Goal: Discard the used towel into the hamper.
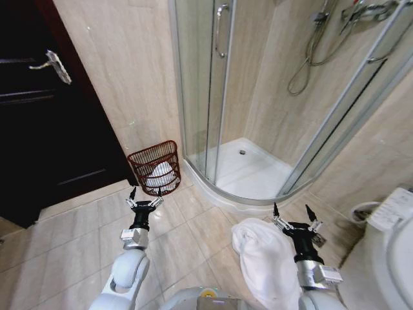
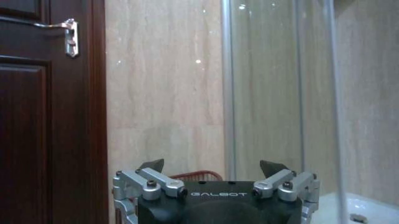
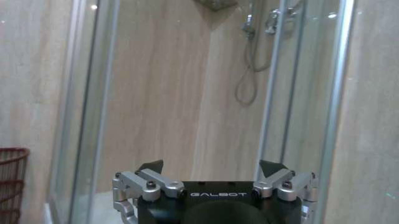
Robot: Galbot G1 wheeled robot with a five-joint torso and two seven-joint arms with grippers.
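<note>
While both arms hang low over the tiled floor, the left gripper and right gripper each hold their fingers spread apart, empty. A white towel lies crumpled on the floor just beside the right gripper. Against the wall by the shower stands the hamper, something white inside it.

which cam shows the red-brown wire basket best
The head view: the dark red-brown wire-mesh hamper stands whole against the tiled wall beside the shower enclosure, something white inside it. The left wrist view catches just its rim behind the open left gripper. The right wrist view shows one side at the picture's edge.
</note>
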